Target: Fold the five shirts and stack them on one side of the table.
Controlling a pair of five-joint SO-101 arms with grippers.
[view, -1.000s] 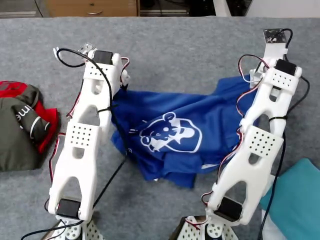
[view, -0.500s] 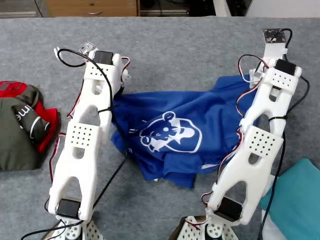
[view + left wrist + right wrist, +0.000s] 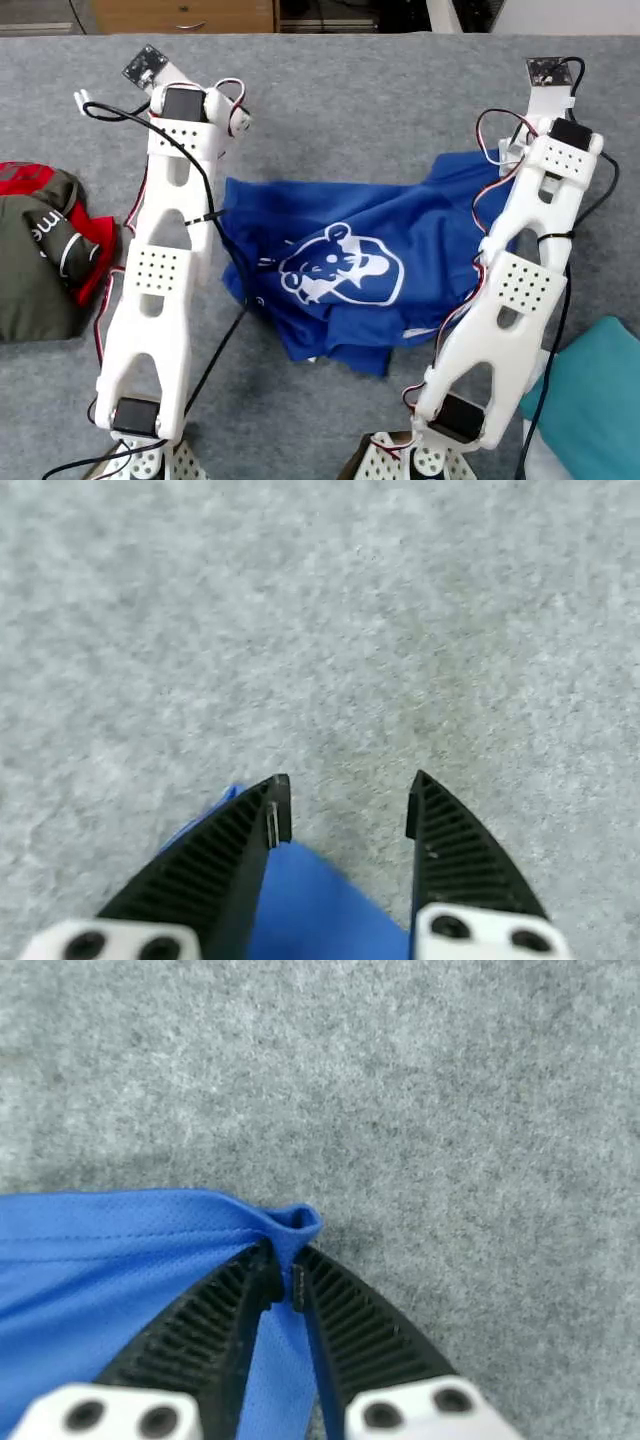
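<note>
Blue shirt (image 3: 400, 230) released by left pincer (image 3: 349, 785), now parted; right pincer (image 3: 290, 1265) kept clamped on its edge, seemingly mid-spread.

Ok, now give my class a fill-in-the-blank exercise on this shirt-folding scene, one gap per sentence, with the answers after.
1. The shirt spread between the arms is ____ in colour.
2. The right gripper is ____ on that shirt's edge.
3. The left gripper is ____ and holds nothing.
4. The teal cloth lies beside the ____ arm.
Missing words: blue; shut; open; right.
</note>
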